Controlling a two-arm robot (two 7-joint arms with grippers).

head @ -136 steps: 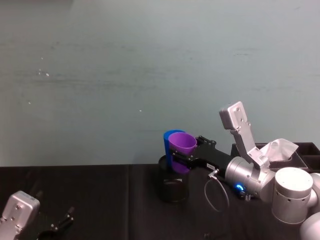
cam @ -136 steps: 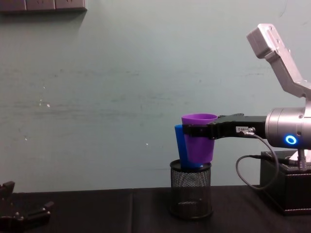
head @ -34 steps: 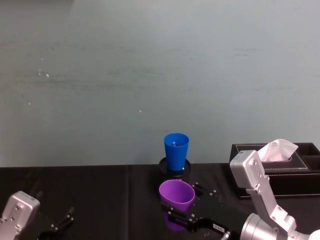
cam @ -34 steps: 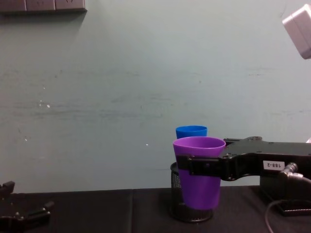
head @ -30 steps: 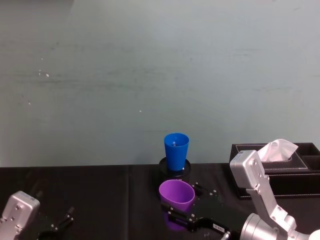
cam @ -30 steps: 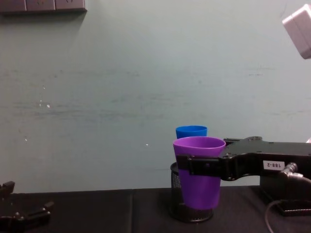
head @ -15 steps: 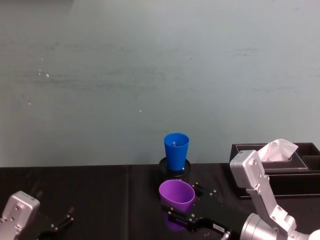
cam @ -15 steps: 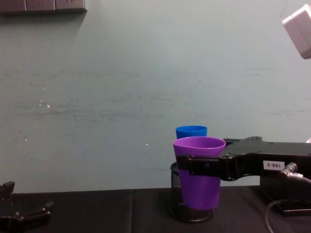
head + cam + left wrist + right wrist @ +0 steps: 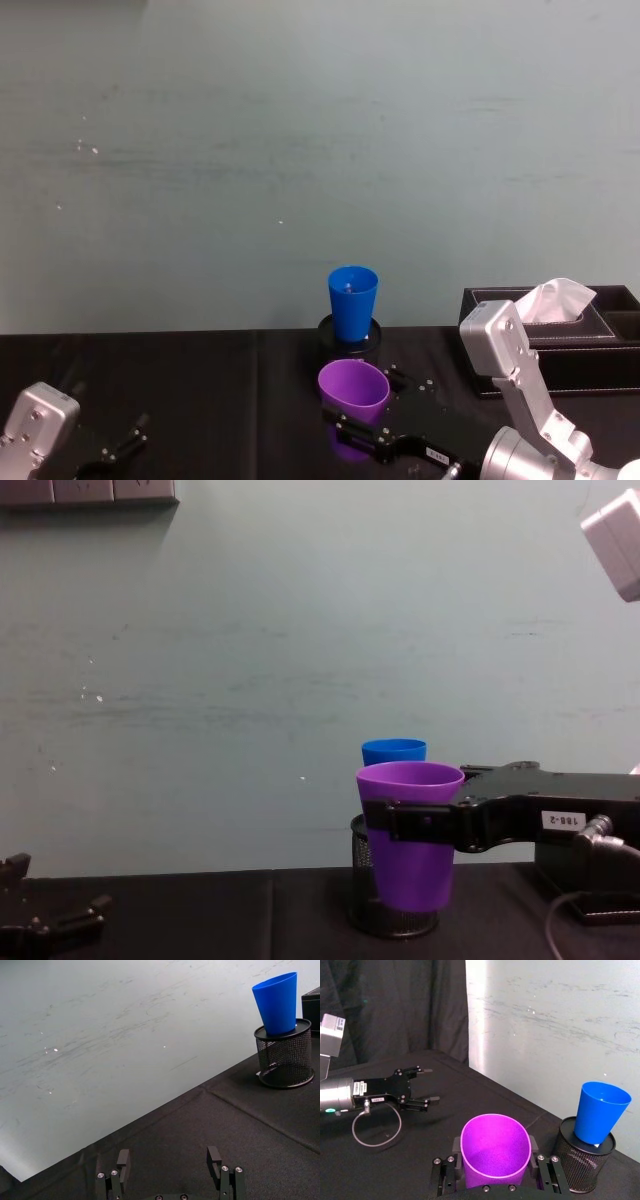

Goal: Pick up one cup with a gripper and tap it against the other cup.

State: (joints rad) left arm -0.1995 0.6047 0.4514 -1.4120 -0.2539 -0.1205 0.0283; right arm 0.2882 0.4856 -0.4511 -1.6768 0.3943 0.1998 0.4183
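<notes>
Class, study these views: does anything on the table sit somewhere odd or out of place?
Yes: the blue cup stands on the flat, closed top of the upturned mesh holder rather than on the table. The purple cup is upright in the right gripper, apart from it. The left gripper sits open, low left.

Black-clothed table (image 9: 200, 400) against a pale wall, with a black mesh pen holder (image 9: 285, 1062) near its back edge and a black tissue box (image 9: 600, 362) to the right.
</notes>
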